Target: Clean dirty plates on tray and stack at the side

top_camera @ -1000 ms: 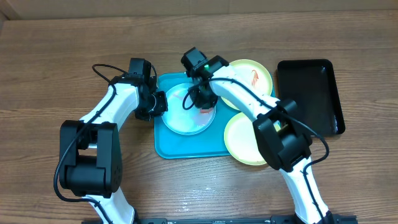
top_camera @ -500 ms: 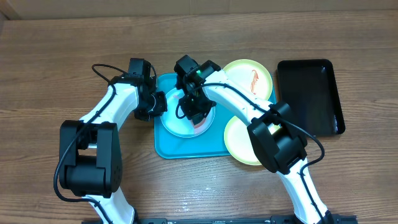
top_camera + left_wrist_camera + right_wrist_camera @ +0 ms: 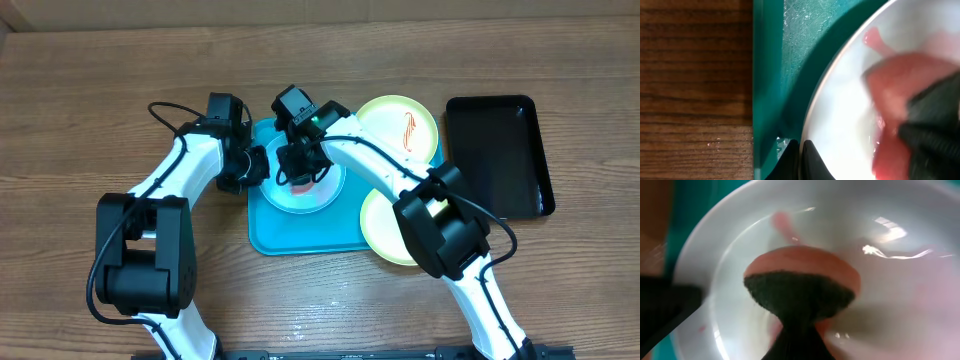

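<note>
A white plate (image 3: 312, 199) lies on the turquoise tray (image 3: 300, 236). My left gripper (image 3: 257, 168) is shut on the plate's left rim, which the left wrist view shows (image 3: 801, 150). My right gripper (image 3: 298, 172) is shut on a sponge (image 3: 801, 287) with a pink body and a dark scouring face, pressed on the plate (image 3: 890, 280) near its middle. A pink smear (image 3: 782, 221) lies just beyond the sponge. A pale yellow plate with a red smear (image 3: 402, 124) lies at the tray's back right corner. A plain pale yellow plate (image 3: 385, 228) overlaps the tray's right edge.
A glossy black tray (image 3: 497, 155) sits on the wooden table to the right of the yellow plates. My right arm crosses over the tray's back half. Wood table (image 3: 695, 75) lies left of the tray rim.
My right gripper has dragged the sponge leftward across the white plate. The left gripper has stayed on the plate's rim.
</note>
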Action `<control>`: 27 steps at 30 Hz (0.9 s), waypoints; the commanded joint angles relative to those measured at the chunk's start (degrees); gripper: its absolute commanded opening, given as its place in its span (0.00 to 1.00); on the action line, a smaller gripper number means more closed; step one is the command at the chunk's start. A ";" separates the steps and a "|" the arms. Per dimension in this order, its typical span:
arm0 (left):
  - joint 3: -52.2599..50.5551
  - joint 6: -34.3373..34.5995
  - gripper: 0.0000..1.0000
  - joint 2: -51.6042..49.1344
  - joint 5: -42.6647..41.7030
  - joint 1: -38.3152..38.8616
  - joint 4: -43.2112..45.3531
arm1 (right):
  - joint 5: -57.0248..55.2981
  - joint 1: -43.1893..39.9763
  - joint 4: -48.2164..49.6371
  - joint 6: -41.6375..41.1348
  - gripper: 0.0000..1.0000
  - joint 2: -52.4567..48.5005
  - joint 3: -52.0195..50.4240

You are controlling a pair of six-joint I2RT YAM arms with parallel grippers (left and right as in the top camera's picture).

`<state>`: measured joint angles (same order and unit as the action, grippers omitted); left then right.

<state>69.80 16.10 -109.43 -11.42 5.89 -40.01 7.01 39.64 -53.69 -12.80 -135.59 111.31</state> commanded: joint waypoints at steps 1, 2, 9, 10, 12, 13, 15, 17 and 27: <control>1.14 -0.90 0.04 -0.39 -0.48 -0.22 -0.28 | -20.57 -0.76 0.28 -0.28 0.04 -0.92 0.48; 1.14 -0.90 0.04 -0.39 -0.48 -0.22 -0.28 | -22.67 -0.76 0.15 -0.26 0.04 -0.92 0.48; 1.14 -0.92 0.04 -0.39 -0.44 -0.22 -0.26 | -28.00 -0.76 -5.49 1.18 0.04 -0.83 0.96; 1.14 -0.92 0.04 -0.39 -0.46 -0.20 -0.26 | -26.97 -0.76 -6.43 1.14 0.04 -0.83 0.96; 1.14 -0.92 0.04 -0.39 -0.44 -0.15 -0.22 | -22.56 -0.70 -8.81 1.01 0.04 -0.83 0.96; 1.14 -0.92 0.04 -0.39 -0.44 -0.15 -0.15 | -19.63 -0.70 -9.94 1.03 0.04 -0.83 0.96; 1.14 -0.92 0.04 -0.39 -0.39 -0.15 0.00 | -14.47 -0.70 -11.85 1.07 0.04 -0.83 1.14; 1.14 -0.92 0.04 -0.39 -0.44 -0.13 -0.02 | -1.29 -0.70 -15.72 1.46 0.04 -0.83 1.64; 1.14 -0.92 0.04 -0.39 -0.50 -0.13 0.63 | 23.34 -0.66 -11.98 5.60 0.04 -0.83 1.60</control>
<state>69.80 15.90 -109.54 -11.81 5.89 -39.75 19.75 38.28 -66.76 -8.45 -135.61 112.90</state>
